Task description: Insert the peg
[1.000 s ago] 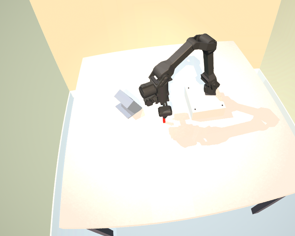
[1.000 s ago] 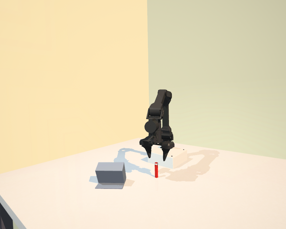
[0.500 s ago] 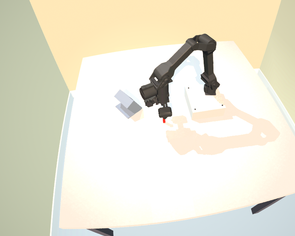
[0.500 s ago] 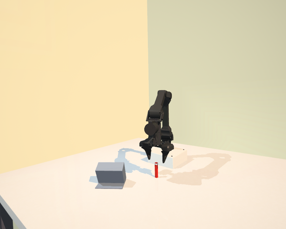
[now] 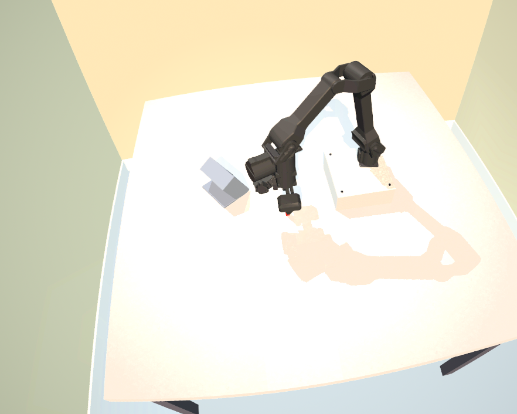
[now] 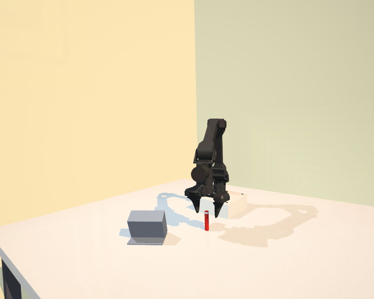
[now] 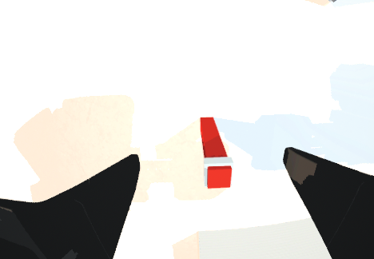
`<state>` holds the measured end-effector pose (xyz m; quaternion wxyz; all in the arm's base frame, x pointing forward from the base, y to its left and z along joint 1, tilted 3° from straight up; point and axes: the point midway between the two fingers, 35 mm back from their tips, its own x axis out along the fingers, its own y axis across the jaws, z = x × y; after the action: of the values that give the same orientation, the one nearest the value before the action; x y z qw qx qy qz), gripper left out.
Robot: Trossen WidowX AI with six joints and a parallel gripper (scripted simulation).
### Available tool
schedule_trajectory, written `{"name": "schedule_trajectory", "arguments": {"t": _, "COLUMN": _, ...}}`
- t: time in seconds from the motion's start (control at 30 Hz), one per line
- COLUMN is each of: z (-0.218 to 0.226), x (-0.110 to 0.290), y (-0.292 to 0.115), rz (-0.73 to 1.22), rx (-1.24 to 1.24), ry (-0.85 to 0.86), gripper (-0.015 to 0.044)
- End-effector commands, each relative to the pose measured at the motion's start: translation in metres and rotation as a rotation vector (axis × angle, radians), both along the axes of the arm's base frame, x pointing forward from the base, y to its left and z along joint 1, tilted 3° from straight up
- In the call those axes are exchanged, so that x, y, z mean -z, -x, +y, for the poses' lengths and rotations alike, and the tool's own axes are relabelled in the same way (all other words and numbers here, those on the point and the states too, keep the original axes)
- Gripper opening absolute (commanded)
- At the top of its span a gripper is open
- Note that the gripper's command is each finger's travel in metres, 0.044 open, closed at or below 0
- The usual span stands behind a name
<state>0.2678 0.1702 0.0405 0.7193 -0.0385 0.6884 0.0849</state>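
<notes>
My end effector (image 6: pixel 206 210) hangs spread wide and empty, fingers pointing down on either side above the peg (image 6: pixel 206 220), so I judge a straight descent would bracket it. The peg, a slim red square-sided stick with a pale band near its top, stands upright at centre frame on the smooth white counter (image 6: pixel 277 257), right of the matte grey sloped panel (image 6: pixel 147 223).
</notes>
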Motion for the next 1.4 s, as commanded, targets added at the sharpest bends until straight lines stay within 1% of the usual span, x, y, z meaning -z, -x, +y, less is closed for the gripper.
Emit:
{"name": "schedule_trajectory", "arguments": {"t": 0.0, "z": 0.0, "x": 0.008, "y": 0.0, "rz": -0.001, "rx": 0.004, "ry": 0.005, "gripper": 0.044}}
{"name": "schedule_trajectory", "arguments": {"t": 0.43, "z": 0.0, "x": 0.026, "y": 0.001, "rz": -0.001, "rx": 0.004, "ry": 0.005, "gripper": 0.044}}
{"name": "schedule_trajectory", "arguments": {"t": 0.97, "z": 0.001, "x": 0.022, "y": 0.001, "rz": 0.001, "rx": 0.0, "ry": 0.001, "gripper": 0.002}}
{"name": "schedule_trajectory", "arguments": {"t": 1.07, "z": 0.001, "x": 0.022, "y": 0.001, "rz": 0.001, "rx": 0.0, "ry": 0.001, "gripper": 0.0}}
{"name": "schedule_trajectory", "arguments": {"t": 1.23, "z": 0.001, "x": 0.021, "y": 0.001, "rz": 0.001, "rx": 0.0, "ry": 0.001, "gripper": 0.0}}
{"name": "schedule_trajectory", "arguments": {"t": 1.37, "z": 0.001, "x": 0.01, "y": 0.0, "rz": 0.001, "rx": 0.001, "ry": 0.001, "gripper": 0.0}}
